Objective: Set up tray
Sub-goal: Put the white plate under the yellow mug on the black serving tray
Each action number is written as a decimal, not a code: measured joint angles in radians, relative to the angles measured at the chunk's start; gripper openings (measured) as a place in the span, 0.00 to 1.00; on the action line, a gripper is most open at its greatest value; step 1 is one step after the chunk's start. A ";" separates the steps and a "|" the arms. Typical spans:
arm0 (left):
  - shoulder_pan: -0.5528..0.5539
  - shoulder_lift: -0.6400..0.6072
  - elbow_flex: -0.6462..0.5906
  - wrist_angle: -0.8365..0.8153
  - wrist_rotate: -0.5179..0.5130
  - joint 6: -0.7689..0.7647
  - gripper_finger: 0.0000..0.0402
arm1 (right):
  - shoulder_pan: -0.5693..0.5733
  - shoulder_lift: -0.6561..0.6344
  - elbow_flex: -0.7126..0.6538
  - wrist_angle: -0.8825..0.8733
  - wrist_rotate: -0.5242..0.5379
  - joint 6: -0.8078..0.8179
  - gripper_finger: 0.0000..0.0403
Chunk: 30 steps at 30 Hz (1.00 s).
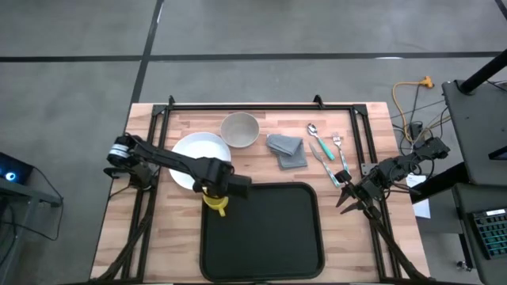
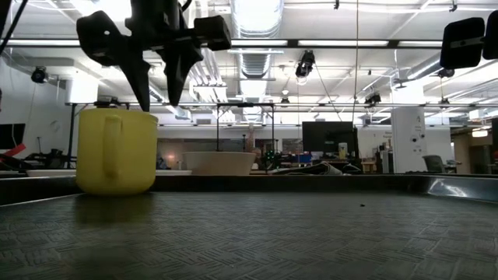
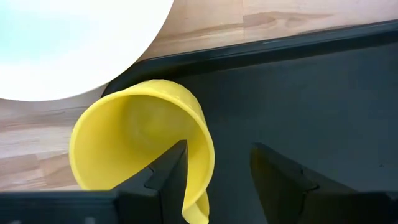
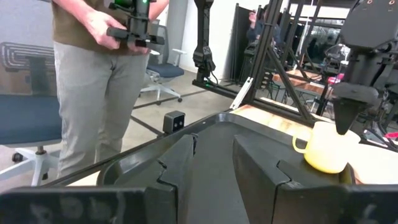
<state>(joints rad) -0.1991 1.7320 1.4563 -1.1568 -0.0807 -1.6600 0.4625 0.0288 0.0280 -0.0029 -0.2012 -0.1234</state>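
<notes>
A yellow cup [image 1: 217, 203] [image 2: 117, 152] stands upright on its base in the far-left corner of the black tray [image 1: 269, 237]. Its handle faces the near edge. My left gripper [image 1: 215, 192] [image 3: 219, 147] hovers open right above the cup's rim. One finger [image 3: 169, 171] is over the inside, the other [image 3: 280, 177] outside over the tray, and the cup's wall [image 3: 205, 149] stands between them untouched. My right gripper [image 1: 342, 198] [image 4: 214, 140] waits open beside the tray's right edge, well above the table.
A white plate [image 1: 198, 154] lies just beyond the tray's far-left corner. A pale bowl [image 1: 239, 128], a grey napkin [image 1: 287, 150] and cutlery [image 1: 325, 146] lie along the far side. A person [image 4: 106, 81] stands beyond the table's near edge.
</notes>
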 joint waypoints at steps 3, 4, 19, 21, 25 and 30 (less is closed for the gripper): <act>0.013 -0.014 0.000 -0.002 0.000 0.000 0.38 | 0.000 0.000 0.000 0.000 0.000 0.000 0.25; 0.018 -0.020 0.000 -0.004 0.000 0.000 0.38 | 0.000 0.000 0.000 0.000 0.000 0.000 0.25; 0.105 -0.122 -0.004 -0.131 -0.026 -0.136 0.38 | 0.000 0.000 0.000 0.000 0.000 0.000 0.25; 0.113 -0.124 -0.004 -0.146 -0.030 -0.159 0.38 | 0.000 0.000 0.000 0.000 0.000 0.000 0.25; 0.129 -0.130 -0.004 -0.156 -0.032 -0.228 0.38 | 0.000 0.000 0.000 0.000 0.000 0.000 0.25; 0.134 -0.144 -0.004 -0.164 -0.044 -0.373 0.38 | 0.000 0.000 0.000 0.000 0.000 0.000 0.25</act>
<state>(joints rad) -0.0647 1.5882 1.4521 -1.3206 -0.1243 -2.0330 0.4625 0.0288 0.0277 -0.0032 -0.2012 -0.1234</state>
